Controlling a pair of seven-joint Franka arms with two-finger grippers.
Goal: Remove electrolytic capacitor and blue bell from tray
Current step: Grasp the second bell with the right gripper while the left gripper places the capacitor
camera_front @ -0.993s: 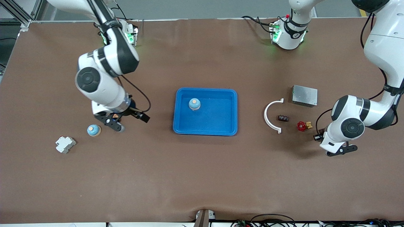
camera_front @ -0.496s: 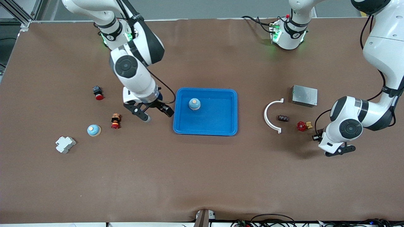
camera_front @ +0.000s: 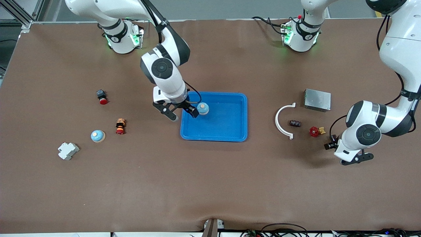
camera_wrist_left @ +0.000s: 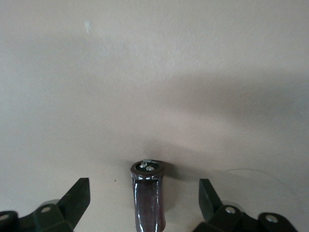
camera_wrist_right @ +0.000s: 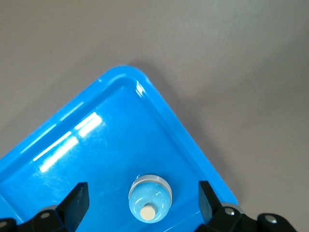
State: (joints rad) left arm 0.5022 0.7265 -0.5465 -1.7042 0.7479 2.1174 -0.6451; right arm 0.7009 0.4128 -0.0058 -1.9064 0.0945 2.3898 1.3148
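The bell (camera_front: 203, 108) sits in the tray (camera_front: 230, 131), near its corner toward the right arm's base. The right gripper (camera_front: 180, 113) hovers over that tray edge, fingers apart. The left gripper (camera_wrist_left: 145, 203) (fingers spread) straddles the capacitor (camera_wrist_left: 147, 193), lying on the table.

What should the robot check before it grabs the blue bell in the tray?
1. Blue bell upright in the blue tray: ok.
2. Right gripper open, over the tray's rim beside the bell: ok.
3. Bell lined up between its fingers: ok in the right wrist view.
4. Gripper low enough to grasp: cannot tell.
5. Electrolytic capacitor on the table, out of the tray: ok.
6. Left gripper open, clear of the capacitor: ok.
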